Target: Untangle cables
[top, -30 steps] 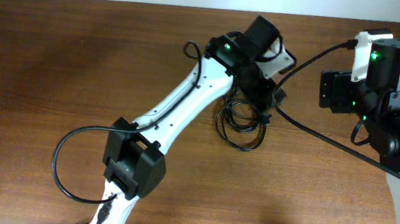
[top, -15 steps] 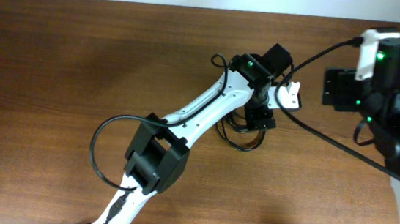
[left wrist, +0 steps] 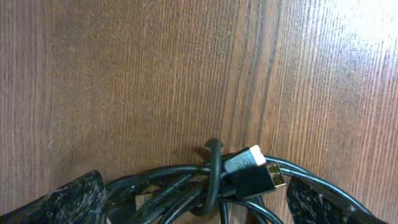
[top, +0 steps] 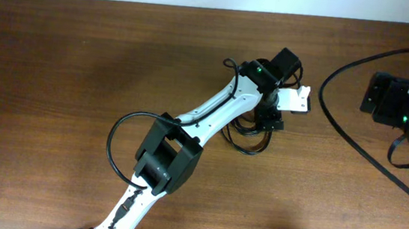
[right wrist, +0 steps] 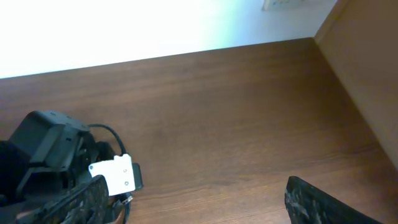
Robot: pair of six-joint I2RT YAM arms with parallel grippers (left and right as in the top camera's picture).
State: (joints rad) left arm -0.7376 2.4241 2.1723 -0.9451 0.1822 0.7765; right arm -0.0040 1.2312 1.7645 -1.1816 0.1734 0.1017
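The cables (top: 247,137) are thin black cords coiled in a small bundle on the wooden table, mostly under my left gripper (top: 268,121). In the left wrist view the bundle (left wrist: 205,186) lies between the open fingers of my left gripper (left wrist: 196,202), with a silver-and-black plug end (left wrist: 252,165) on top. Nothing is gripped. My right gripper (right wrist: 196,202) is open and empty, held above bare table at the far right, well away from the cables.
The left arm (top: 188,128) stretches diagonally from the front edge to the bundle. The right arm (top: 408,111) stands at the right edge. A thick black robot wire (top: 339,127) curves across the table's right side. The table's back edge (right wrist: 186,53) meets a white wall.
My left gripper has come down over the cable bundle and settled there. The right arm has pulled back to the right, away from the middle.
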